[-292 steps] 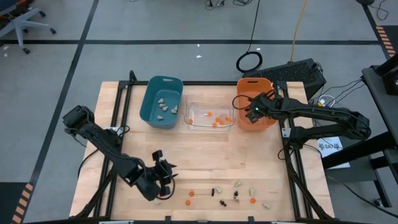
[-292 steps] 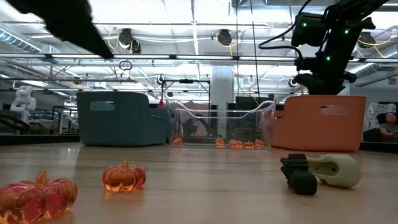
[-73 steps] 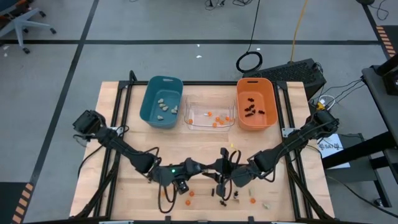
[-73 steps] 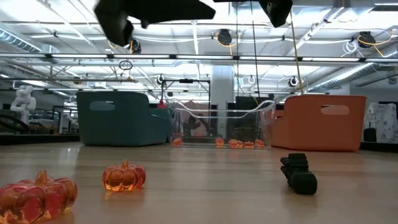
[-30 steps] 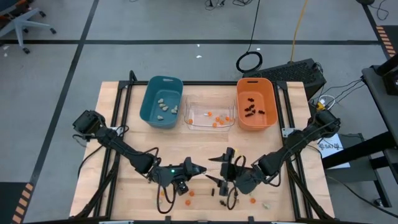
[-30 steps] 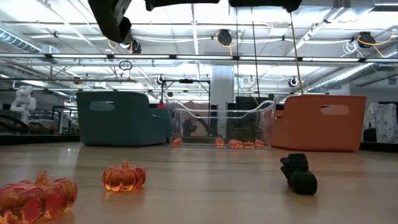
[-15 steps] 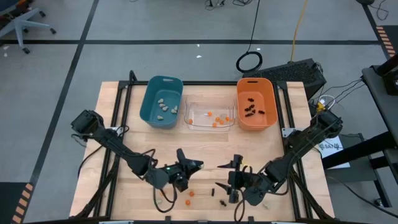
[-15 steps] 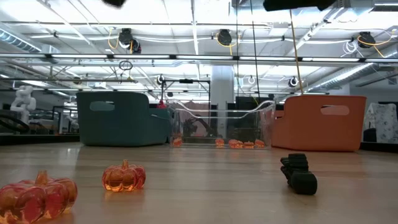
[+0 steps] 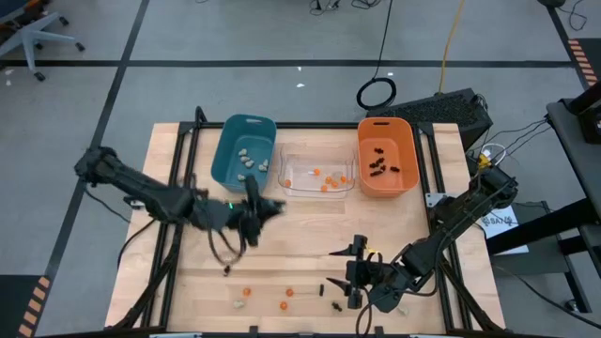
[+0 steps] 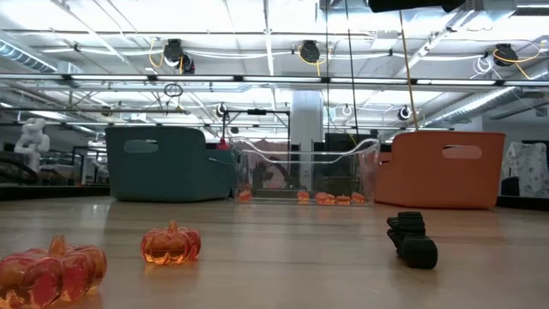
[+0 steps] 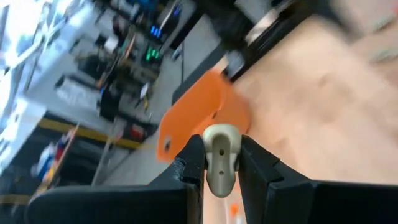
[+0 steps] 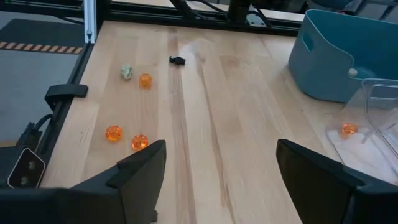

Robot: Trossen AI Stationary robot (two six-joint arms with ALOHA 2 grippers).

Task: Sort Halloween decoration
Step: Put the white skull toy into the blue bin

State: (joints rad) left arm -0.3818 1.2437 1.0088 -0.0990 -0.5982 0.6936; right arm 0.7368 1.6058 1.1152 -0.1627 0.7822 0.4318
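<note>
In the left wrist view a pale beige lump shows with my left gripper shut on it. In the high view that gripper hangs above the table just in front of the teal bin. My right gripper stands open above the near middle of the table, nothing between its fingers. Small orange pumpkins, black trinkets and a pale lump lie on the table's near strip. A pumpkin and a black piece show close in the low view. My left gripper pinches the pale lump between its two fingers, one on each of the lump's sides. The lump's rounded end sticks out past the fingertips. It is lifted clear of the table.
Three bins stand in a row at the far side: teal with pale lumps, clear with orange pumpkins, orange with black pieces. Bare wood lies between the bins and the trinkets. A dark frame rail runs along the table's edge.
My left gripper has risen and swung from the near middle of the table toward the far left, up to the teal bin, rolling its wrist as it went; it has left the top of the low view. My right gripper has swung from above the orange bin to the near part of the table, rising a little and opening.
</note>
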